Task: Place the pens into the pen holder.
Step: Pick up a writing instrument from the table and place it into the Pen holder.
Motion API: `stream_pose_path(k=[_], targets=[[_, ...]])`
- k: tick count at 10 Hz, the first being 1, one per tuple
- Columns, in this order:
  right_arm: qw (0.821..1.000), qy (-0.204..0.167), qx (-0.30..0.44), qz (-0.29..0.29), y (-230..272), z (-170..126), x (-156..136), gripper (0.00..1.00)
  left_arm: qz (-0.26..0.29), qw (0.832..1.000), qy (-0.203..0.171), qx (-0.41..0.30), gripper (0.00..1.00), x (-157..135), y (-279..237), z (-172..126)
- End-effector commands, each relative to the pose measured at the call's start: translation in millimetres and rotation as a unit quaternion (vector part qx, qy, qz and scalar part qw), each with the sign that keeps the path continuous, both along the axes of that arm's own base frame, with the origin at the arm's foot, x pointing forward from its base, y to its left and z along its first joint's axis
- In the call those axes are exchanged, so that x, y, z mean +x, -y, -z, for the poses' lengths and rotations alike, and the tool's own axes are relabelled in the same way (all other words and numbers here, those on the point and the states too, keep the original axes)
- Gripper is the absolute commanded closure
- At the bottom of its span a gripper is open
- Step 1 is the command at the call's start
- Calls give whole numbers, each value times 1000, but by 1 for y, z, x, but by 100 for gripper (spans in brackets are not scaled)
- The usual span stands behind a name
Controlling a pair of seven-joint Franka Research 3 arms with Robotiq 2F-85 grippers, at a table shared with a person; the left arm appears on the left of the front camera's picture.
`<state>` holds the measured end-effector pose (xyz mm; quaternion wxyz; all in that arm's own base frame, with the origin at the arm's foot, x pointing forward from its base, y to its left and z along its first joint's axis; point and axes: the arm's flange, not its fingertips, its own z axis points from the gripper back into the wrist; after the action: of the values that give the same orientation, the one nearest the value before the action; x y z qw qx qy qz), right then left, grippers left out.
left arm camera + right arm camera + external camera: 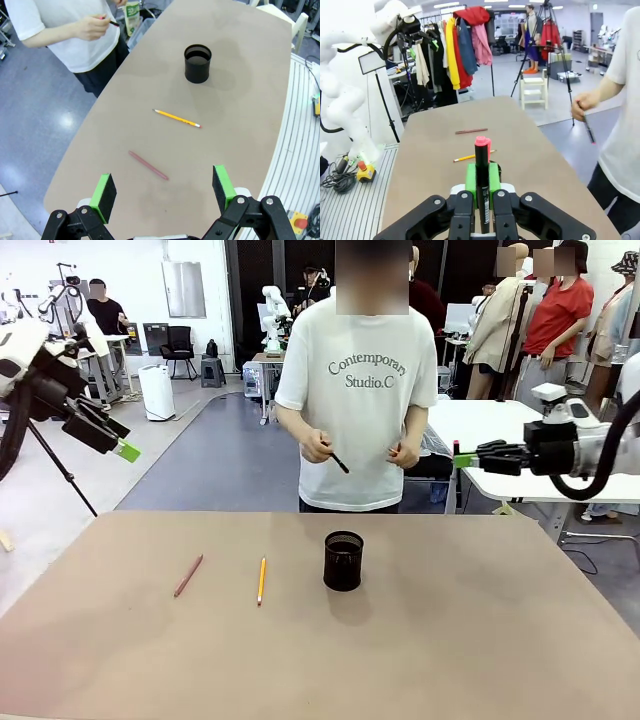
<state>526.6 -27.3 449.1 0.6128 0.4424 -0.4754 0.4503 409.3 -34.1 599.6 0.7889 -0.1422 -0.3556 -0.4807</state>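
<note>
The black mesh pen holder stands upright mid-table. To its left lie a yellow-orange pencil and a reddish-brown one. High off the table's left side, my left gripper is open with nothing in it. My right gripper hovers beyond the far right edge, shut on a black pen with a red cap. The person holds a dark pen in one hand.
The person stands at the far edge behind the holder, with something red in the other hand. The brown table is bare to the right of and in front of the holder. A white table stands behind my right arm.
</note>
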Motion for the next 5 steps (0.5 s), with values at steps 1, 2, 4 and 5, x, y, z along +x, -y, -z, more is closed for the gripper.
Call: stream_pose_path(k=[1, 2, 4, 5], targets=[[1000, 18, -4, 17, 9, -8, -17, 100, 4, 1000, 2, -2, 0, -1, -1, 0], [999, 22, -1, 25, 15, -8, -17, 100, 4, 1000, 2, -2, 0, -1, -1, 0], [999, 37, -17, 29, 16, -5, -15, 100, 4, 1000, 2, -2, 0, -1, -1, 0], [1000, 12, -4, 24, 21, -11, -11, 100, 4, 1000, 2, -2, 0, -1, -1, 0]])
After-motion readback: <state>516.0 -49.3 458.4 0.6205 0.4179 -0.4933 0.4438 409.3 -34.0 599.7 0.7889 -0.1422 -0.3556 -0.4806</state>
